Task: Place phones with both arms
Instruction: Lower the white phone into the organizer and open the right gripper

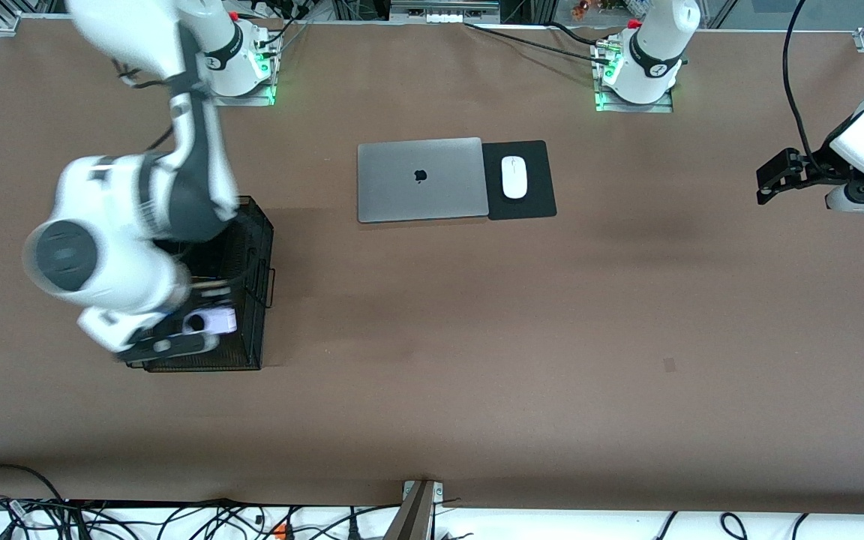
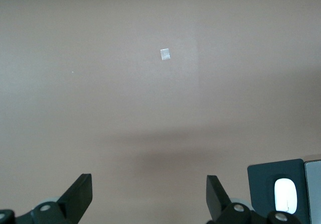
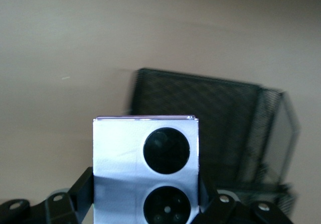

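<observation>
My right gripper (image 1: 203, 330) is shut on the lilac-white flip phone (image 1: 211, 322) and holds it over the black mesh basket (image 1: 252, 225) at the right arm's end of the table. In the right wrist view the phone (image 3: 125, 158) shows its two black circles between the fingers, with the basket (image 3: 225, 118) below it. My left gripper (image 1: 771, 185) is open and empty, up in the air at the left arm's end; in the left wrist view it (image 2: 149, 189) hangs over bare table. The black flip phone and the slim slab phone are out of view.
A closed grey laptop (image 1: 421, 180) lies mid-table toward the robot bases, beside a black mouse pad (image 1: 537, 196) with a white mouse (image 1: 514, 177). The mouse also shows in the left wrist view (image 2: 286, 194). A small pale mark (image 2: 165, 54) is on the brown table.
</observation>
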Controlling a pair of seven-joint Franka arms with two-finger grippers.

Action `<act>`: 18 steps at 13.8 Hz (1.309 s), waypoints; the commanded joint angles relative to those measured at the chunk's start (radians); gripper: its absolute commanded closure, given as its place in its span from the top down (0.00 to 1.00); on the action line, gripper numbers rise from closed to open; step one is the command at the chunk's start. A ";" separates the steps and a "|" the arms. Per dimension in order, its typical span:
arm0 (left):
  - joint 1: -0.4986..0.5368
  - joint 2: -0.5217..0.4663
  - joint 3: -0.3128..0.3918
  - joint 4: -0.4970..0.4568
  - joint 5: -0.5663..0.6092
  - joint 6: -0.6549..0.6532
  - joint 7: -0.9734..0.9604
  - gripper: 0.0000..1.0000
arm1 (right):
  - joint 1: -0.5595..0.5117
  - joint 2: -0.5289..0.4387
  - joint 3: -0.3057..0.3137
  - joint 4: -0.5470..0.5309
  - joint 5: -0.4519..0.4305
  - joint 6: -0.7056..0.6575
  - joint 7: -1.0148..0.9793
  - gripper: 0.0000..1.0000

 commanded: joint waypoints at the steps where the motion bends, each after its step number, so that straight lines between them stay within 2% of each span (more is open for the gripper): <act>1: 0.003 0.017 -0.004 0.042 0.013 -0.024 -0.003 1.00 | -0.075 0.036 0.019 -0.008 0.049 0.086 -0.124 0.02; 5: 0.006 0.028 0.005 0.063 0.019 -0.024 -0.040 1.00 | -0.097 0.124 0.022 -0.022 0.120 0.152 -0.136 0.03; 7: 0.009 0.027 0.012 0.063 0.017 -0.033 -0.040 1.00 | -0.093 0.145 0.023 -0.083 0.175 0.213 -0.138 0.03; 10: 0.009 0.027 0.012 0.063 0.016 -0.041 -0.041 1.00 | -0.082 0.147 0.054 -0.174 0.180 0.295 -0.132 0.03; 15: 0.008 0.034 0.010 0.080 0.014 -0.042 -0.041 1.00 | -0.082 0.145 0.056 -0.194 0.180 0.280 -0.123 0.07; 16: 0.006 0.039 0.007 0.083 0.013 -0.042 -0.041 1.00 | -0.082 0.145 0.054 -0.201 0.181 0.280 -0.119 0.20; 17: 0.005 0.037 0.000 0.083 0.013 -0.042 -0.043 1.00 | -0.085 0.145 0.056 -0.204 0.180 0.280 -0.095 0.48; 18: 0.005 0.037 -0.002 0.083 0.013 -0.042 -0.043 1.00 | -0.086 0.145 0.054 -0.209 0.180 0.274 -0.072 0.64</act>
